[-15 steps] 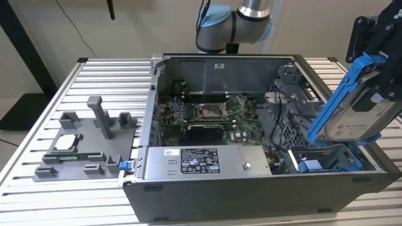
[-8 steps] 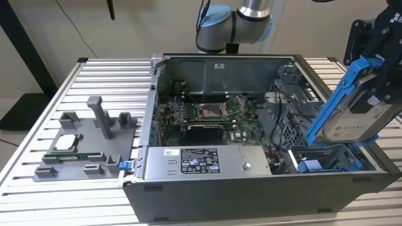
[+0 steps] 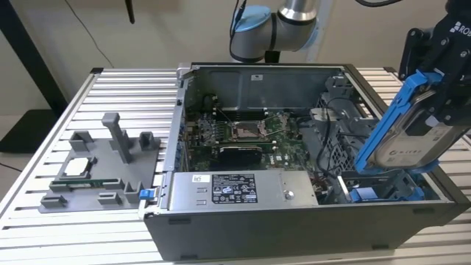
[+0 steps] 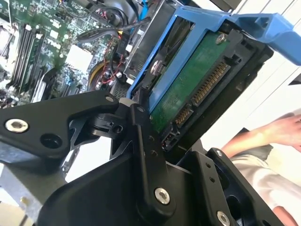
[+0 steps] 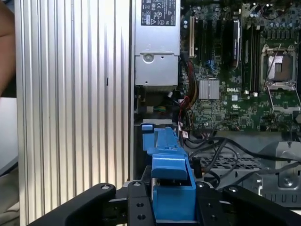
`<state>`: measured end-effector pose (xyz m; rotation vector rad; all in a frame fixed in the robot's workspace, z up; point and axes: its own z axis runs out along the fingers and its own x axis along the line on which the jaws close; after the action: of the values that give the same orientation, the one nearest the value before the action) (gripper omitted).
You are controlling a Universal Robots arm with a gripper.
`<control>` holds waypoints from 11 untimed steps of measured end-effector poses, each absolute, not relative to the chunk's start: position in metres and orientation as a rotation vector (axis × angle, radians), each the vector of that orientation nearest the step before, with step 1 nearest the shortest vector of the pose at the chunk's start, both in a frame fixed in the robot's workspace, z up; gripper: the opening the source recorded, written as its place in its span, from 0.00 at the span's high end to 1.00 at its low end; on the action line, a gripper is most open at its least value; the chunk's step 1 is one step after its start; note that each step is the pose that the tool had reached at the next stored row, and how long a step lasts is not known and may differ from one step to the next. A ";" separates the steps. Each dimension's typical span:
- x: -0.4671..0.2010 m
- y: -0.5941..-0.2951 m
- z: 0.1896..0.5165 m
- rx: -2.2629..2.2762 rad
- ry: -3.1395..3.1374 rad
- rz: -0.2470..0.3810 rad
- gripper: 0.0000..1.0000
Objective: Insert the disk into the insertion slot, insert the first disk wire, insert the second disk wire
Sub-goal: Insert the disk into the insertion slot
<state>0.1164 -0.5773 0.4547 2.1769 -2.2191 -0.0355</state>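
in the exterior view, the black gripper (image 3: 435,102) hangs at the exterior view's right, over the front corner of the open computer case (image 3: 294,234). its fingers are pinched on the upper end of the disk (image 3: 409,138), which stands steeply tilted in its bright blue frame, white label facing the camera. the lower end of the disk comes down just above the insertion slot (image 3: 383,187), a grey bay with blue fittings in that same corner of the case; whether the two touch i cannot tell. beside the slot, toward the exterior view's left, lies the silver power-supply box (image 3: 243,190), and behind that the motherboard (image 3: 243,138). the case stands on a slatted metal table (image 3: 44,232), with a grey fixture tray (image 3: 103,165) close beside it on the exterior view's left. the robot arm (image 3: 276,25) bends in behind the case.

in the second wrist view, the disk shows its green circuit-board side (image 4: 197,84) and connector pins, with the blue frame wrapped around its edge. a black finger (image 4: 143,136) presses against the frame. the motherboard shows beyond it, and a person's hand (image 4: 282,132) rests off to the side, apart from the gripper.

in the first wrist view, the disk is seen edge on as a blue strip (image 5: 171,183) clamped between two black fingers (image 5: 136,207). past it lie the power-supply box, black cables (image 5: 221,150) and the motherboard inside the case, with the slatted table alongside.
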 end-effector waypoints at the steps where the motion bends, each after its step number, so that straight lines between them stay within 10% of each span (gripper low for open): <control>1: 0.116 -0.577 0.454 2.177 -2.219 -0.035 1.00; 11: 0.116 -0.577 0.446 2.177 -2.219 -0.035 1.00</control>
<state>0.1163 -0.5766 0.4463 2.1766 -2.2195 -0.0355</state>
